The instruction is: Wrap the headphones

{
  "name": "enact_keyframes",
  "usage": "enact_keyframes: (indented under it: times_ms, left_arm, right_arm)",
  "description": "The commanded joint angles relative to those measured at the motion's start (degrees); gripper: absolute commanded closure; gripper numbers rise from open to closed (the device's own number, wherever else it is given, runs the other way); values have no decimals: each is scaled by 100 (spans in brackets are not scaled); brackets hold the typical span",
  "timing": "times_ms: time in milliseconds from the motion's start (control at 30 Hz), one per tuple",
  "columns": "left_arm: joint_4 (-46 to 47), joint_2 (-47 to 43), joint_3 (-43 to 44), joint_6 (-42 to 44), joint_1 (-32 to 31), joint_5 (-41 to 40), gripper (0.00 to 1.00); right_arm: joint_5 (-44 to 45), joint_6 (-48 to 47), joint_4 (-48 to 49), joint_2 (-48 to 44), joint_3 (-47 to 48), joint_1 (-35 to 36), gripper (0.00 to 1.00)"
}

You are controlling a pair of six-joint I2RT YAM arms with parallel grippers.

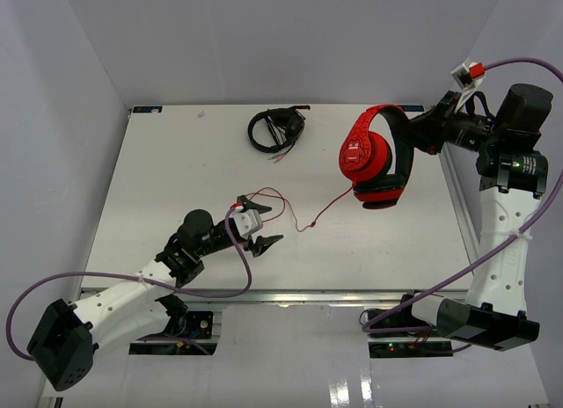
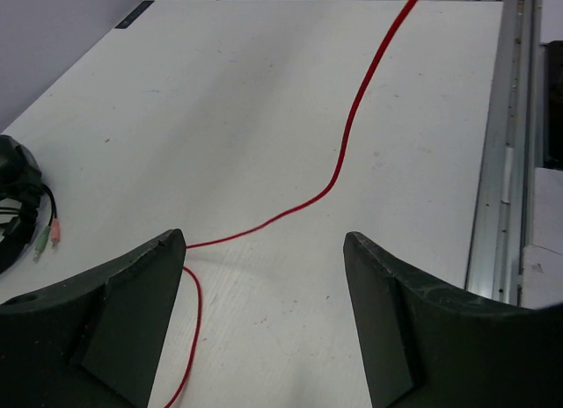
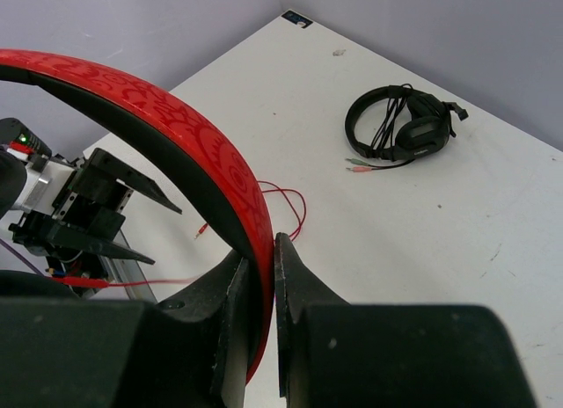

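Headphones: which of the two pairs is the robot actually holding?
The red headphones: the right gripper pinches their headband. The smaller black headphones lie on the table, touched by neither gripper.

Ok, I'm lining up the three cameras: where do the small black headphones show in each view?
Top external: black headphones on the far part of the table, just left of centre.
Left wrist: at the left edge, partly cut off.
Right wrist: upper right, fully visible.
Shared landmark: the thin red cable, seen on the table in all three.
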Motion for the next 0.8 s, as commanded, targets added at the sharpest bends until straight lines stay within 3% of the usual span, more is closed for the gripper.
enact_keyframes:
  times_ms: [0,333,600,700,767]
  left_arm:
    - [-429,-36,237,13,-14,635,18]
    - [388,395,42,-284,-13,800,17]
    - [643,1206,385,-436,-19,1518,19]
    - [513,1132,408,-275,-15,1029,20]
    - [418,932,321,-218,-23,85,20]
  right_arm:
    - [-23,190,116,-33,20,-20,92]
    - [-101,366,197,-37,202,-20,92]
    - [-77,497,252,0,376,-20,92]
    - [-41,488,249,-9,361,-21,92]
    - [-32,472,257,-17,330,-28,92]
